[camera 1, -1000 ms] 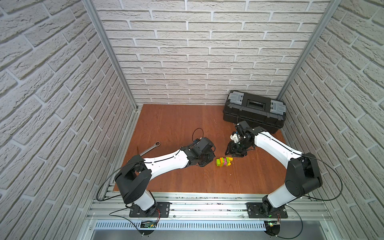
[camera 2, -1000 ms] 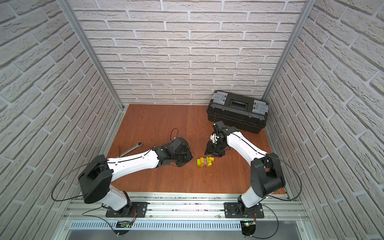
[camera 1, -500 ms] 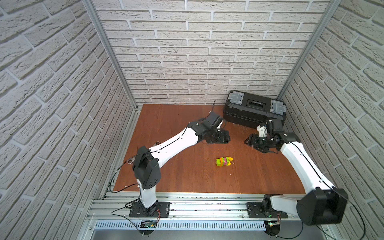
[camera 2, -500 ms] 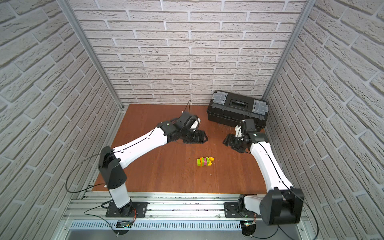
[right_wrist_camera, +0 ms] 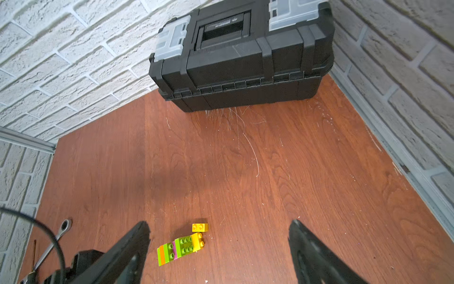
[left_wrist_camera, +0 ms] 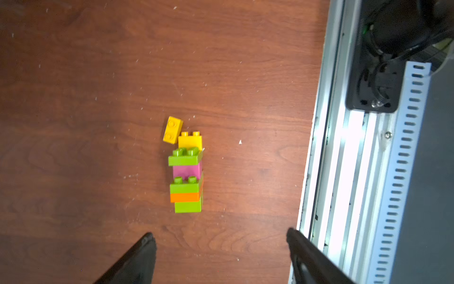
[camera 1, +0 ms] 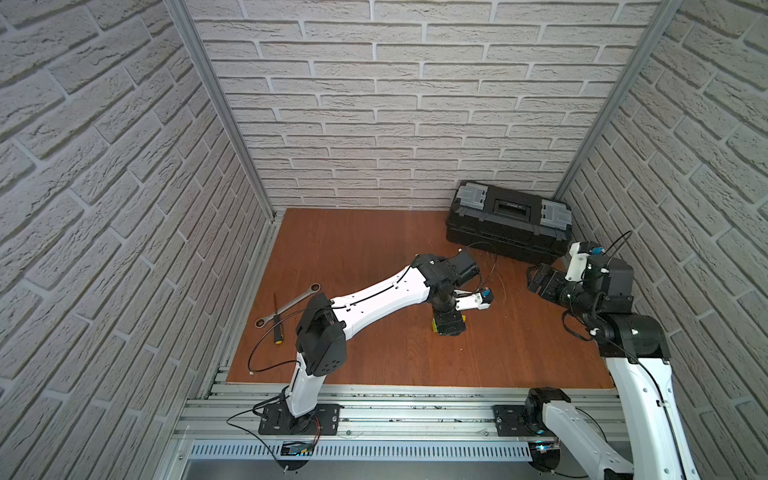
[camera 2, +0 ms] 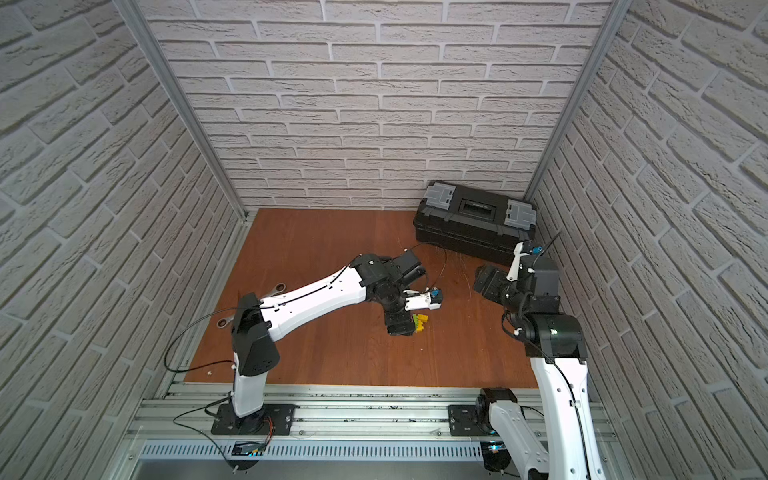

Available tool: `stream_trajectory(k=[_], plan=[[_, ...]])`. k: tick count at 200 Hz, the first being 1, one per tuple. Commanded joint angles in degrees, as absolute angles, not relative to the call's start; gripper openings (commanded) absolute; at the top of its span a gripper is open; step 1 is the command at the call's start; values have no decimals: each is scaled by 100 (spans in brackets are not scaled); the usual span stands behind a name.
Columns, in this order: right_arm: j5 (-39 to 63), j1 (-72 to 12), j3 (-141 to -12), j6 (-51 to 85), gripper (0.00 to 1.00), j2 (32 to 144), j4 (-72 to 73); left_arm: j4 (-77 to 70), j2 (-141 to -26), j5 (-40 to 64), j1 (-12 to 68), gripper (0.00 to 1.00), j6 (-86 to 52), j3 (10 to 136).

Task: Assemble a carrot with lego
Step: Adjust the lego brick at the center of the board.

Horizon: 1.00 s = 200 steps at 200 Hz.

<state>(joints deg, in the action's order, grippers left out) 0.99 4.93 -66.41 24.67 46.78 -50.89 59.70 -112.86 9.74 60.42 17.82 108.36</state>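
Observation:
The carrot (left_wrist_camera: 186, 179) lies on its side on the brown table: lime green, pink and orange bricks with one yellow brick on its end. A loose yellow lego brick (left_wrist_camera: 172, 129) lies right beside that end. My left gripper (left_wrist_camera: 221, 238) hangs above the stack, open and empty; in both top views its body (camera 1: 448, 326) hides most of the bricks, with a bit of the carrot (camera 2: 419, 322) showing. My right gripper (right_wrist_camera: 218, 227) is open and empty, held well off to the right (camera 1: 538, 279). The right wrist view also shows the carrot (right_wrist_camera: 180, 247) and the loose brick (right_wrist_camera: 200, 227).
A black toolbox (camera 1: 509, 220) stands at the back right corner. A metal wrench (camera 1: 289, 305) and a black-handled screwdriver (camera 1: 276, 320) lie near the left edge. The aluminium rail (left_wrist_camera: 344, 172) runs along the table's front. Brick walls close in three sides.
My left arm moved from beside the stack to above it. My right arm drew back toward the right wall. Both grippers opened wider. The bricks stayed put.

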Motion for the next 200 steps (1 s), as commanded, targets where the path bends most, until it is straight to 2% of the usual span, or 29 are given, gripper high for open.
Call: stream_trajectory(k=[1, 44, 102, 127, 151, 200], plan=[[-155, 511, -6586, 2537, 87, 4524, -5054, 5223, -11375, 991, 5988, 85, 2482, 10980], [-388, 512, -6442, 2503, 85, 4241, -5036, 5820, -12191, 871, 6100, 79, 2811, 11685], [-625, 471, -6850, 2401, 84, 4249, -5149, 5815, -12757, 1081, 6141, 71, 2702, 11969], [-722, 427, -7019, 2316, 83, 4328, -5179, 6188, -13217, 1020, 6224, 65, 2744, 12476], [-758, 376, -7027, 2259, 83, 4341, -5177, 6380, -13531, 990, 6265, 55, 2708, 12843], [-750, 326, -6963, 2237, 83, 4320, -5160, 6738, -13697, 750, 6275, 54, 2767, 12900]])
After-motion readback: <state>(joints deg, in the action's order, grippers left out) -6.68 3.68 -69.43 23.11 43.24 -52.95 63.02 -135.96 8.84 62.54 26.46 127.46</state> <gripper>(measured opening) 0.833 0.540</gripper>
